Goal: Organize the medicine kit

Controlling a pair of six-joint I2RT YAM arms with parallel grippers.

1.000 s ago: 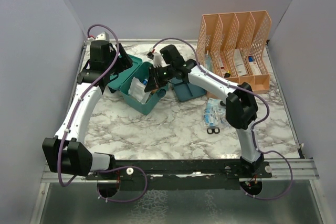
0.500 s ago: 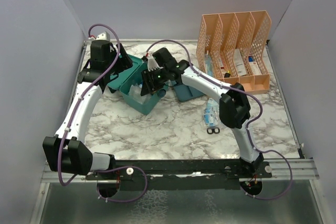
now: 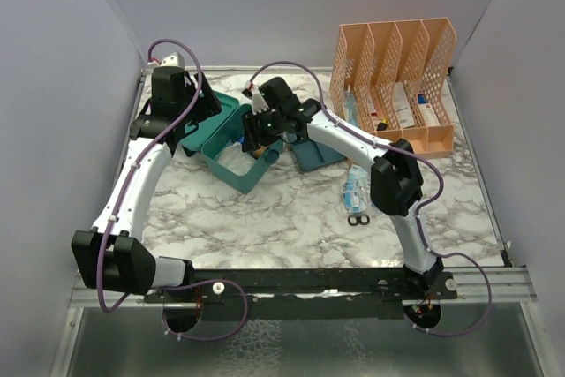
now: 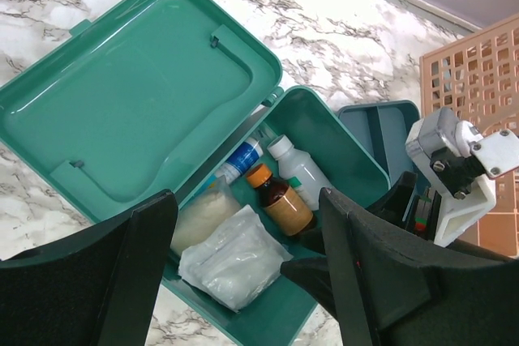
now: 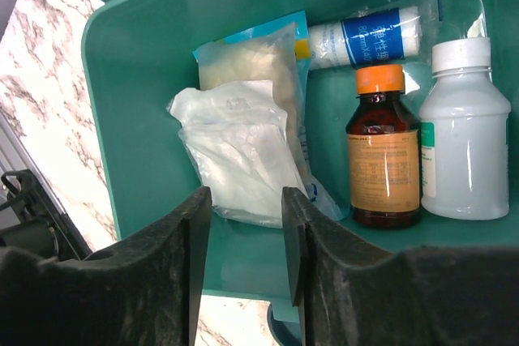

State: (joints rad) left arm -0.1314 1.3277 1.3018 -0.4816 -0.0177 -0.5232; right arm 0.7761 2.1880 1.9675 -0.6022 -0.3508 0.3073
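The teal medicine kit (image 3: 240, 174) stands open at the back left, its lid (image 4: 138, 95) swung back. Inside lie a white pouch (image 5: 239, 151), a second pouch (image 5: 243, 66), a blue-and-white roll (image 5: 369, 34), a brown bottle with an orange cap (image 5: 383, 160) and a white bottle (image 5: 461, 151). My right gripper (image 5: 246, 200) hovers open just above the white pouch, with nothing between its fingers. Open and empty, my left gripper (image 4: 245, 200) hangs over the kit from the lid side. The matching insert tray (image 3: 313, 152) sits just right of the kit.
A peach lattice file organizer (image 3: 397, 77) holding boxes stands at the back right. Blister packs (image 3: 357, 186) and a small black item (image 3: 357, 218) lie on the marble table right of centre. Grey walls close in the left, right and back.
My right gripper carried the white pouch left over the kit, opened and let it go; the pouch now lies inside. The left arm has not moved.
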